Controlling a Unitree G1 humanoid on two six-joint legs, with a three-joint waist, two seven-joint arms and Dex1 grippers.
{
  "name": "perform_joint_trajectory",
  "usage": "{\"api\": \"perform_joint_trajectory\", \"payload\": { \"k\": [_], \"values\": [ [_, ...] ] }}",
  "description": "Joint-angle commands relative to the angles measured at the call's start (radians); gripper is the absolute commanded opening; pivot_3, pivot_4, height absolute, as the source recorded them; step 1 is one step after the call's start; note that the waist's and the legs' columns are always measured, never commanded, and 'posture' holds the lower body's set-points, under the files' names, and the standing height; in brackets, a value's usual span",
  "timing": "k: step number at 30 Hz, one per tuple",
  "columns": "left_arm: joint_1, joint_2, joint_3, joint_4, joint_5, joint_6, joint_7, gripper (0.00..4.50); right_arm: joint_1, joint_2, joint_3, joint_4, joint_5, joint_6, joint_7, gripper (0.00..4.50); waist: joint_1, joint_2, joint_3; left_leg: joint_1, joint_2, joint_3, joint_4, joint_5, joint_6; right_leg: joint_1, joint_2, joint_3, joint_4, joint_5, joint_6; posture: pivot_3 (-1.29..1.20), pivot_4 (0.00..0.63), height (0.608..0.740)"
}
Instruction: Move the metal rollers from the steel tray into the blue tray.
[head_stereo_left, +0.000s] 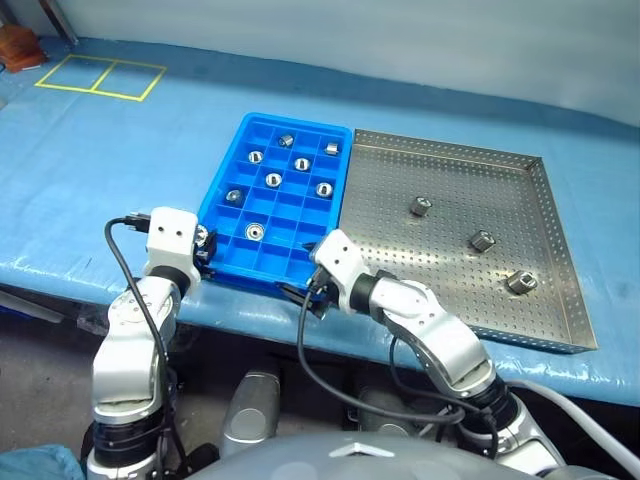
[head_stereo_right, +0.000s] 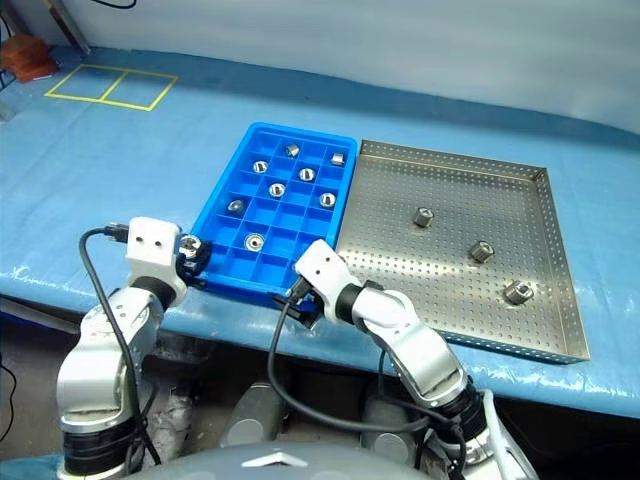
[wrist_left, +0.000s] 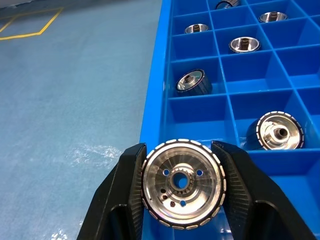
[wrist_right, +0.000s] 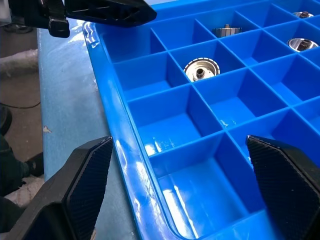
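Holding one of the metal rollers (wrist_left: 182, 190) pinched between its fingers, the left pincer (head_stereo_left: 204, 246) sits at the blue tray's (head_stereo_left: 222, 184) near left corner.

The right pincer (head_stereo_left: 303, 292) hangs with fingers spread wide at the same tray's near edge, gripping nothing. Eight rollers lie in separate compartments of the blue tray; three more (head_stereo_left: 420, 206) rest well apart on the steel tray (head_stereo_left: 560, 250), which touches its right side on the blue-covered bench (head_stereo_left: 120, 170).

Left pincer (wrist_left: 181, 186) clamped tight, arm bent at left; right pincer (wrist_right: 190, 190) spread wide, forearm angled inward toward left.
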Motion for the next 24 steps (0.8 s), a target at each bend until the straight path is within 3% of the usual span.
{"api": "perform_joint_trajectory", "payload": {
  "k": [1, 8, 12, 16, 20, 24],
  "values": [
    [-0.008, 0.019, -0.022, 0.003, -0.006, -0.011, 0.002, 2.15, 0.004, 0.004, -0.021, -0.054, 0.001, -0.010, -0.016, 4.50, -0.006, 0.000, 0.000, 0.000, 0.000, 0.000, 0.000, 0.000, 0.000, 0.000, 0.000, 0.000, 0.000, 0.000, 0.000, 0.20, 0.150, 0.740],
    [-0.020, 0.019, -0.025, 0.007, -0.013, -0.012, 0.010, 4.48, 0.017, -0.001, -0.044, -0.069, 0.008, -0.003, -0.032, 4.50, -0.014, 0.000, 0.000, 0.000, 0.000, 0.000, 0.000, 0.000, 0.000, 0.000, 0.000, 0.000, 0.000, 0.000, 0.000, 0.18, 0.150, 0.740],
    [-0.042, -0.020, -0.017, 0.009, -0.040, -0.058, 0.013, 4.48, 0.009, 0.000, -0.083, -0.064, 0.004, -0.001, -0.052, 4.50, -0.013, 0.000, 0.000, 0.000, 0.000, 0.000, 0.000, 0.000, 0.000, 0.000, 0.000, 0.000, 0.000, 0.000, 0.000, 0.18, 0.150, 0.740],
    [-0.053, -0.108, -0.030, 0.058, -0.094, -0.196, 0.021, 4.48, -0.045, 0.062, -0.192, 0.020, -0.052, 0.005, -0.198, 4.50, -0.013, 0.000, 0.000, 0.000, 0.000, 0.000, 0.000, 0.000, 0.000, 0.000, -0.001, 0.000, 0.000, 0.000, 0.000, 0.17, 0.150, 0.740],
    [-0.054, -0.144, -0.126, 0.150, -0.078, -0.365, 0.013, 4.48, -0.123, 0.139, -0.333, 0.138, -0.098, 0.007, -0.363, 4.50, -0.013, 0.000, 0.000, 0.000, 0.000, 0.001, 0.000, 0.000, 0.000, 0.000, -0.001, 0.000, 0.000, 0.000, -0.001, 0.16, 0.150, 0.740],
    [-0.062, -0.146, -0.219, 0.242, -0.051, -0.496, -0.006, 4.48, -0.168, 0.139, -0.453, 0.218, -0.160, -0.018, -0.494, 4.50, -0.011, 0.000, 0.000, -0.002, -0.001, 0.001, 0.000, 0.000, 0.000, 0.000, -0.001, 0.000, -0.001, 0.001, -0.001, 0.15, 0.150, 0.740]
  ]
}}
